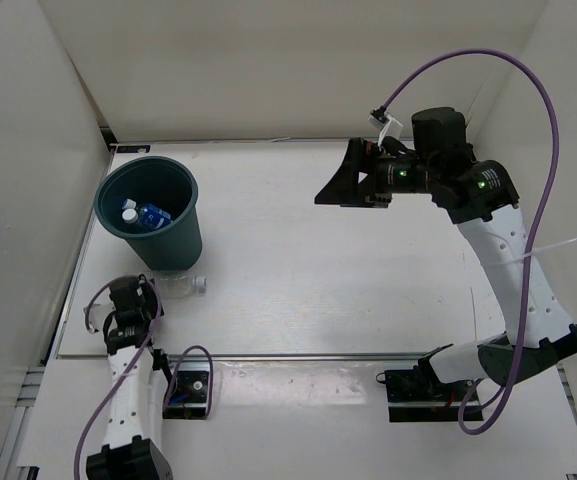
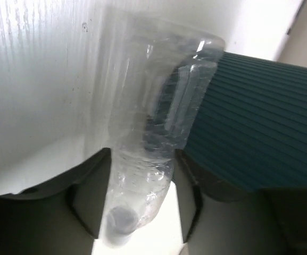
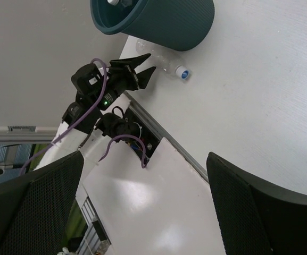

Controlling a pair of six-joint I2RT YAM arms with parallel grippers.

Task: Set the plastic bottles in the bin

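The white table [image 1: 348, 290] carries everything. The bin [image 1: 183, 240] stands near the table's far left corner. Only the top view looks down into it. Two blue-label bottles [image 1: 151, 214] lie at the bottom, and one shows a white cap. The right wrist view sees the bin from the side, so most of what is inside stays hidden.

The right gripper [image 1: 340, 178] hangs over the far part of the table. Its jaws are wide apart and hold nothing.

The left gripper [image 1: 148, 297] is by the table's left edge, just on the near side of the bin. Its own camera shows what the top view cannot. The fingers [image 2: 89, 196] are closing on both sides of the clear bottle [image 2: 142, 106], with the bin's ribbed wall right beside it. From above, the clear bottle lies on its side on the table, close against the foot of the bin. Its cap [image 3: 182, 73] points toward the middle of the table.
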